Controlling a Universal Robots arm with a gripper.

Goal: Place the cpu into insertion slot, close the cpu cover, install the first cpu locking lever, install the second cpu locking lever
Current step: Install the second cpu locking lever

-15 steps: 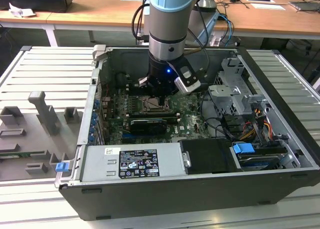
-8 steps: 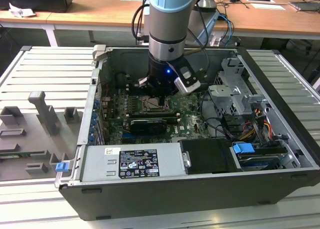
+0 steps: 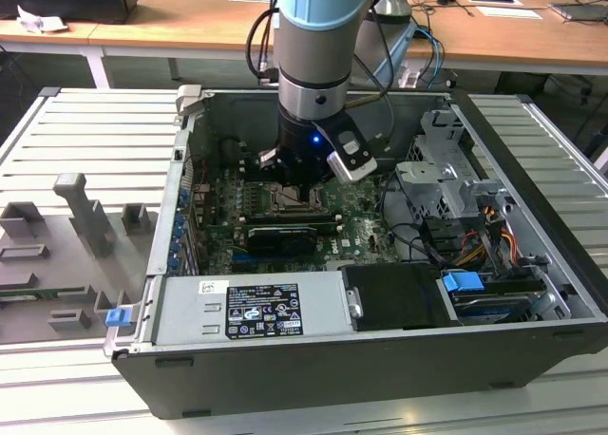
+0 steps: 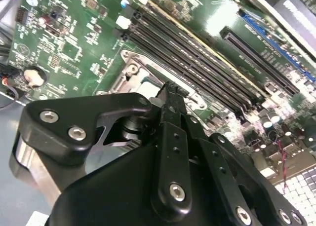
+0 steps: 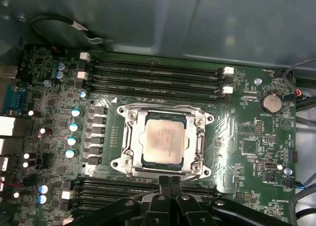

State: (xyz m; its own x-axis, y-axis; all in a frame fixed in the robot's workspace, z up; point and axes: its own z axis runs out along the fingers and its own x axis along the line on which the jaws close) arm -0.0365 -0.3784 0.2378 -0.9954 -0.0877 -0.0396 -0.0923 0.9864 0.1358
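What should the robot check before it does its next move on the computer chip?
1. cpu lies flat in the insertion slot: ok.
2. cpu cover is down around the chip: ok.
3. Both locking levers are hooked: cannot tell.
4. Pincer is shut and sits at the slot's edge, off the chip: ok.
5. Grey cable stays away from the slot: ok.

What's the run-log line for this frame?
cpu: seated in insertion slot | cpu cover: closed | gripper: at socket edge, jaws together
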